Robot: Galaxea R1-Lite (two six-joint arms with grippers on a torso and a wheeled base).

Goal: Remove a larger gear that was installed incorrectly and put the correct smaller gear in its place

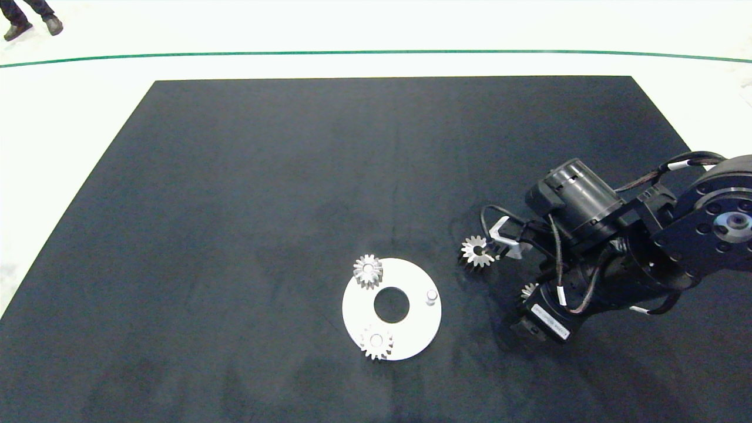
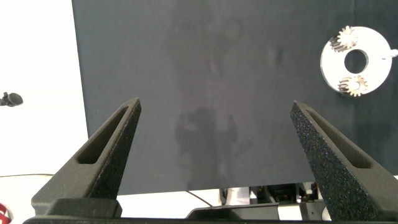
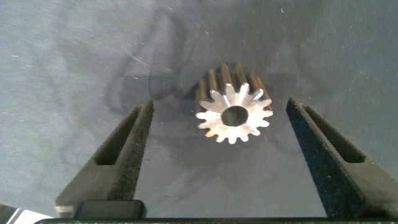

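The right gripper [image 1: 492,249] is hovering over the dark mat-covered tabletop [image 1: 294,176], just right of the white disc-shaped base plate [image 1: 411,329]. Its fingers are standing wide apart, bracketing a silver toothed metal gear with a dark centre hole [image 3: 234,112] without touching it; this gear is sitting upright on the mat. A second loose silver gear [image 1: 528,290] is showing just left of the right arm, farther from the camera.

On the plate, two gears with silver pin centres [image 1: 368,271] [image 1: 376,341] are sitting at the rim, and a bare silver pin [image 1: 432,295] is standing on the side nearest the arm. So the wrong gear appears to be already off.

Judgement: the step in hand is grasping the gear between the fingers. To do it well, the gripper should be centring the gear, since it is lying nearer one finger [image 3: 320,149] than the other, then lowering so the pads are meeting the tooth flanks rather than the top face, and closing squarely to keep the bore vertical for the pin.

The left gripper [image 2: 214,134] is parked off the tabletop's left side, fingers apart and empty.

Unclear: which loose gear is the smaller; the one between the fingers is mostly hidden by the arm in the head view, so widths cannot be compared. A person's shoes [image 1: 32,26] are showing beyond the tabletop.
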